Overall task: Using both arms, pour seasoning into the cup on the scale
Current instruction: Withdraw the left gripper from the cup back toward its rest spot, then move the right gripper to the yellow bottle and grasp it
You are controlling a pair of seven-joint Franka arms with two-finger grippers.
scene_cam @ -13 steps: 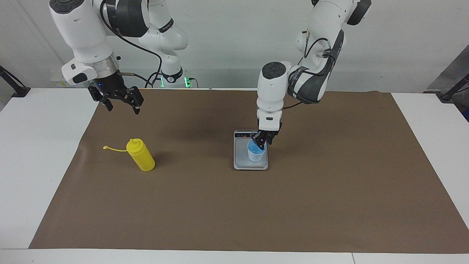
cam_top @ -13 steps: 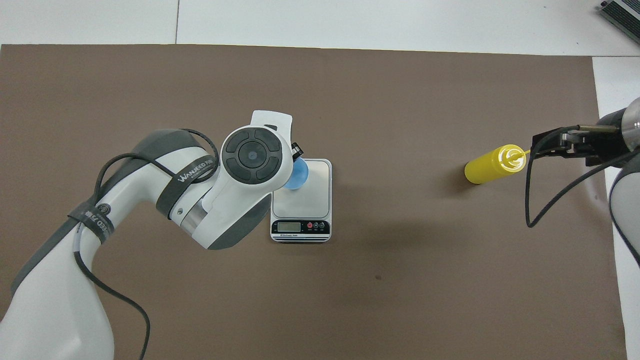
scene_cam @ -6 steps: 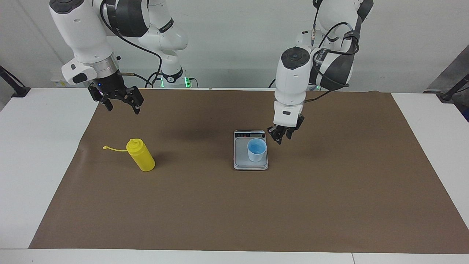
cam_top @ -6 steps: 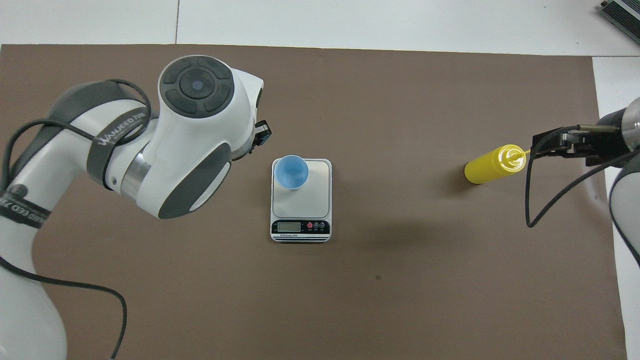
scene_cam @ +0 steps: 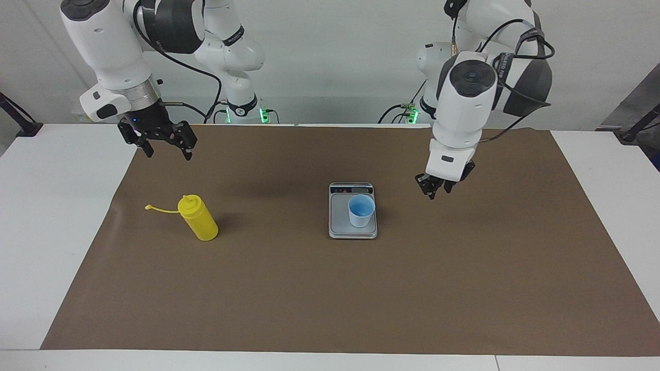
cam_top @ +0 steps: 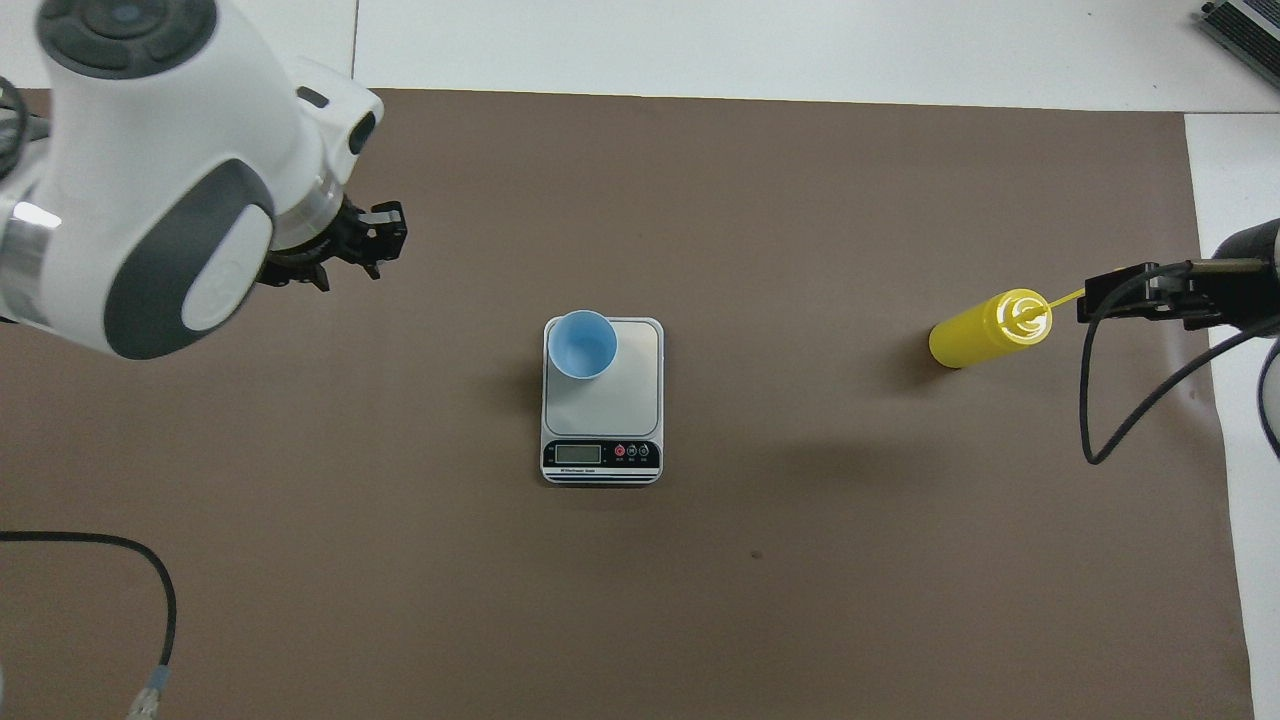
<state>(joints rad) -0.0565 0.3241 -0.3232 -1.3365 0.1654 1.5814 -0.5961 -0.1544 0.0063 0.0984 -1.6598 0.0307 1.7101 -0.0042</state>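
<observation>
Seasoning (scene_cam: 198, 218) stands upright on the counter below the right gripper (scene_cam: 162, 146), jaws open; left gripper (scene_cam: 436, 186), empty jaws part-open, hangs beside the scale (scene_cam: 340, 222).

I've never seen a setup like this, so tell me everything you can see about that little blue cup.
The cup is small, light blue and looks like translucent plastic, tapering toward its base, its round mouth open upward. It stands upright on the silver-grey scale, in the corner toward the left arm's end and away from the display strip. I see nothing inside it. Only the scale touches it; the left claw hangs empty, off to one side over the brown mat.
</observation>
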